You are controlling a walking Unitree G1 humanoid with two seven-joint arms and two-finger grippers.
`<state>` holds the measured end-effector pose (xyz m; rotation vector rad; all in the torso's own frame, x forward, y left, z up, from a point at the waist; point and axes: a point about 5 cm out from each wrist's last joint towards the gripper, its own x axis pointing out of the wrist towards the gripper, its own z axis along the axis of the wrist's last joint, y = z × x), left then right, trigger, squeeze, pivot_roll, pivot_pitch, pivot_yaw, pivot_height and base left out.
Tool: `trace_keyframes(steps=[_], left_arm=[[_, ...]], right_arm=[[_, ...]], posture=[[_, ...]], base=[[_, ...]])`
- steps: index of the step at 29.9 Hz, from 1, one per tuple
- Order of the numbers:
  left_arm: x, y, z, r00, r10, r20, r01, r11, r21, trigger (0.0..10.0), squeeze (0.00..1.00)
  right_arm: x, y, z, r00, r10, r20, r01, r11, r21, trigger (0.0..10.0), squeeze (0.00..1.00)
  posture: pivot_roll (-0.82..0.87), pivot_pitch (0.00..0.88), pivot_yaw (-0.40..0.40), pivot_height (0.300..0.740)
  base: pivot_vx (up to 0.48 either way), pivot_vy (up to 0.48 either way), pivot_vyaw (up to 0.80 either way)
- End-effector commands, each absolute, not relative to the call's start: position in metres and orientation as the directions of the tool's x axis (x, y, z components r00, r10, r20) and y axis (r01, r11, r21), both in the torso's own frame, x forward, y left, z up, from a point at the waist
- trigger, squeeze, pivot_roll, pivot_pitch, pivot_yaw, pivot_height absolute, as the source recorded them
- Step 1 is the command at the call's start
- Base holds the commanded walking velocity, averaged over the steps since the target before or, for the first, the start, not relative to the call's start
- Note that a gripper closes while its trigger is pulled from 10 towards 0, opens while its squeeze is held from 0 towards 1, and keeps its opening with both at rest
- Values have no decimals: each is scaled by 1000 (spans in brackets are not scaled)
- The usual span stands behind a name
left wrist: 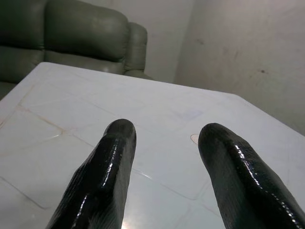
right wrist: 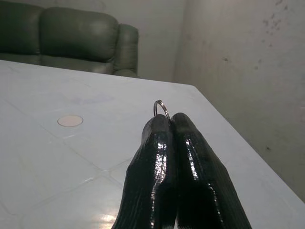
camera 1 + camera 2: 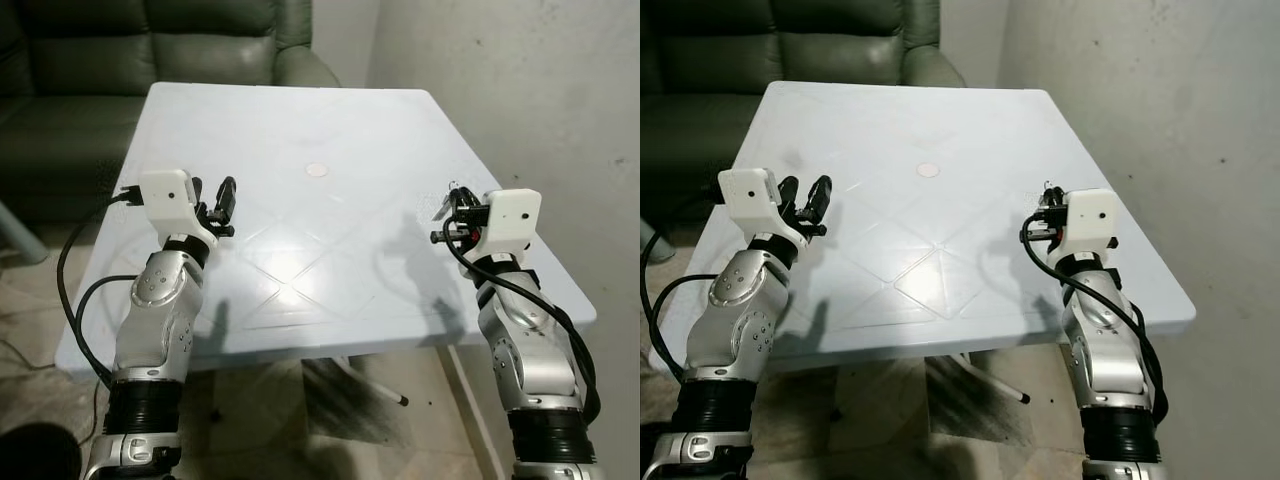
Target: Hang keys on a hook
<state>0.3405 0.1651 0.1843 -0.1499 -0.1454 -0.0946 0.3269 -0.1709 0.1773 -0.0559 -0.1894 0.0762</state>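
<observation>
My right hand (image 2: 169, 119) clamped on thin metal key ring (image 2: 161, 106), raised over white plastic worktop (image 3: 300, 130) at 3 o'clock edge. My left hand (image 1: 164, 138) open, 9 o'clock side.

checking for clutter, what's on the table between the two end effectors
Bare white tabletop lies between the left end effector and right end effector, in both eye views; its round centre cap sits farther back.

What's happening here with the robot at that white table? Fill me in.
The robot stands at a white plastic table with both arms raised over it. Its right gripper is shut on a key ring, whose metal loop pokes out above the fingertips. Its left gripper is open and holds nothing, hovering above the tabletop. A dark green sofa sits behind the table. There's no hook to be seen yet.
</observation>
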Motion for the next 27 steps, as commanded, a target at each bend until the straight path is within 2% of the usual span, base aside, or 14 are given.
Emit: trace_keyframes(steps=[1,15,19,24,27], left_arm=[[341,164,186,985,-80,155,100,987,-124,10000,0],[341,165,184,986,-80,144,101,984,-148,10000,0],[340,164,183,987,-81,142,101,985,-137,10000,0],[340,164,182,986,-83,142,103,985,-138,10000,0],[340,164,182,987,-85,140,104,985,-138,10000,0]], right_arm=[[328,-173,180,978,75,194,-62,996,-71,10000,0],[329,-170,179,978,87,189,-75,995,-70,10000,0],[329,-168,180,975,101,198,-89,994,-65,10000,0],[327,-163,183,964,138,227,-126,990,-67,10000,0],[329,-165,179,975,121,186,-111,992,-66,10000,0]], posture=[[9,26,-56,740],[17,24,-64,740],[18,22,-66,740],[20,18,-68,740],[20,18,-69,740]], base=[[0,0,-775],[0,0,-776],[0,396,-700],[0,395,0],[0,385,0]])
